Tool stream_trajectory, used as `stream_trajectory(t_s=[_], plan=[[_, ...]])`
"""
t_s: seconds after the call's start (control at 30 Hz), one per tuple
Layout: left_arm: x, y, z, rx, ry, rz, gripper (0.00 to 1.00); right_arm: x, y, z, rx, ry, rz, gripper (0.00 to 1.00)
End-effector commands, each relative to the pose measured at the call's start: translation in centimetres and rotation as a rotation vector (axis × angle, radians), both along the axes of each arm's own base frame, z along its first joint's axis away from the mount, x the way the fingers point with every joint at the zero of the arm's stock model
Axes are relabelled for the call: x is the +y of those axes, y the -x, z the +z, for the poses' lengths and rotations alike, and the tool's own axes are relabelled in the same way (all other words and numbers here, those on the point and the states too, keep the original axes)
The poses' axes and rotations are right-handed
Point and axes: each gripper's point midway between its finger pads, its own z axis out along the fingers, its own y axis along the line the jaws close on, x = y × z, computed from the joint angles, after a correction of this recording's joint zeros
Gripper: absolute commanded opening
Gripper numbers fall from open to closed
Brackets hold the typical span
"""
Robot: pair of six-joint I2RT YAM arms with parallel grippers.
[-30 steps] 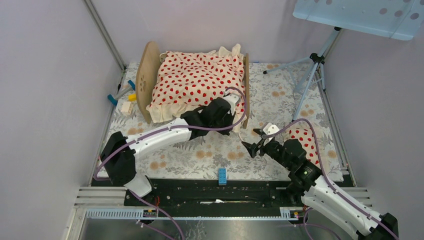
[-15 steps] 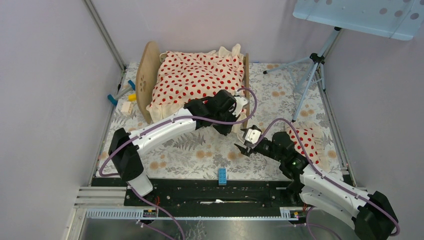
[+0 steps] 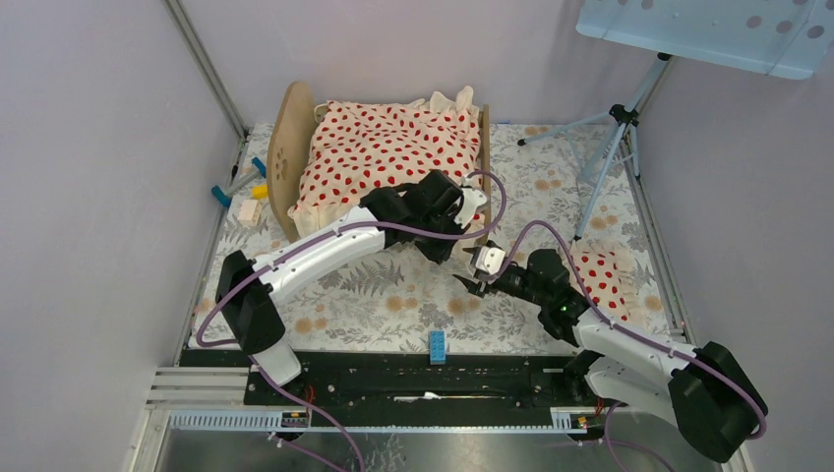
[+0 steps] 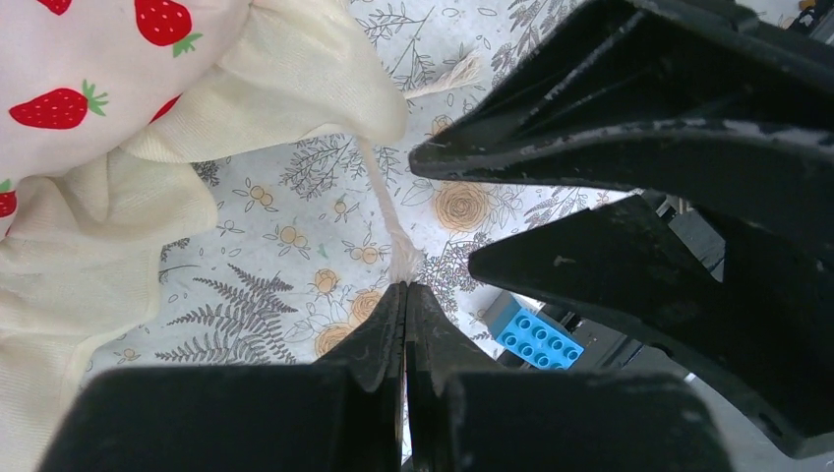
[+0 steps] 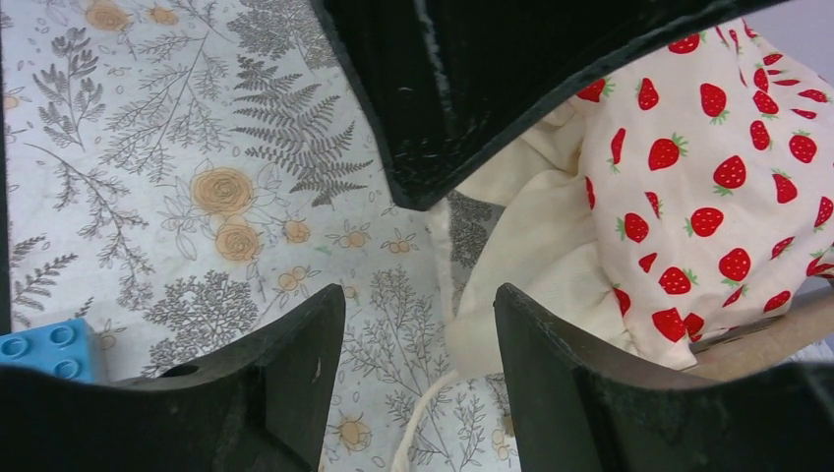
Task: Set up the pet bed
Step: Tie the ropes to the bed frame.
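Top external view: the pet bed (image 3: 285,162) stands beyond and to the left of both pincers, on the far left part of the desk (image 3: 344,300). Its mattress is hidden under a strawberry-print blanket (image 3: 384,157) with a cream ruffle.

The left pincer (image 4: 405,295) is at the bed's near right corner, just off the blanket's hanging edge. In the left wrist view its two fingers are pressed tip to tip, fully closed. A thin cream cord (image 4: 386,202) runs down from the ruffle to those tips, but I cannot tell whether it is pinched between them.

The right pincer (image 5: 418,300) points at the left one from the near side, and their tips almost meet. Its jaws stand fairly wide, with the floral desk cover and a cream cord seen through the gap, so it grips nothing. In the right wrist view the ruffle lies just beyond and to the right of its fingers. A strip of the bed's wooden frame shows under the blanket at the far right.

A small strawberry-print pillow (image 3: 602,275) lies on the desk behind the right pincer, beside its arm. A blue brick (image 3: 436,344) sits at the desk's near edge, nearer than both pincers and well apart from the bed.
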Motion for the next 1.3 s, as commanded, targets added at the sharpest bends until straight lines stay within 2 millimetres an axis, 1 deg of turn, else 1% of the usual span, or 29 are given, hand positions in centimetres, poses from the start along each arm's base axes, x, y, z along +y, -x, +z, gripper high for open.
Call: stream_trajectory(t_s=[0.0,0.23,0.47,0.57,0.8,0.97,1.03,1.07,1.1,1.17,1.27], plan=[[-0.8,-0.1,1.5,-0.005,0.04,-0.046,0.0,1.0,-1.4,3.8,-0.129,-0.078,0.034,0.64],[-1.0,0.0,1.5,0.01,0.049,-0.05,0.0,2.0,-1.6,3.6,-0.127,-0.072,0.086,0.59],[-1.2,0.3,1.1,0.035,0.04,-0.063,0.0,2.4,-2.0,3.9,-0.135,-0.075,0.091,0.58],[-1.3,0.3,1.1,0.038,0.042,-0.067,0.0,2.6,-2.0,3.8,-0.13,-0.068,0.103,0.55],[-1.2,0.2,1.0,0.035,0.038,-0.065,0.0,2.9,-1.9,3.6,-0.119,-0.067,0.123,0.38],[-1.3,0.1,0.9,0.036,0.037,-0.065,0.0,3.0,-1.8,3.2,-0.104,-0.059,0.132,0.23],[-1.2,0.2,0.8,0.038,0.035,-0.066,0.0,3.0,-1.8,3.1,-0.098,-0.059,0.132,0.16],[-1.2,0.1,0.7,0.039,0.033,-0.063,0.0,3.0,-1.7,3.1,-0.097,-0.062,0.132,0.1],[-1.2,0.0,0.7,0.037,0.032,-0.062,0.03,3.0,-1.7,3.1,-0.091,-0.065,0.129,0.0],[-1.3,0.1,0.8,0.036,0.039,-0.067,0.12,2.9,-1.9,3.2,-0.085,-0.076,0.113,0.0],[-1.5,-0.4,1.8,-0.019,0.086,-0.064,0.25,2.5,-2.1,2.9,-0.064,-0.081,0.079,0.0]])
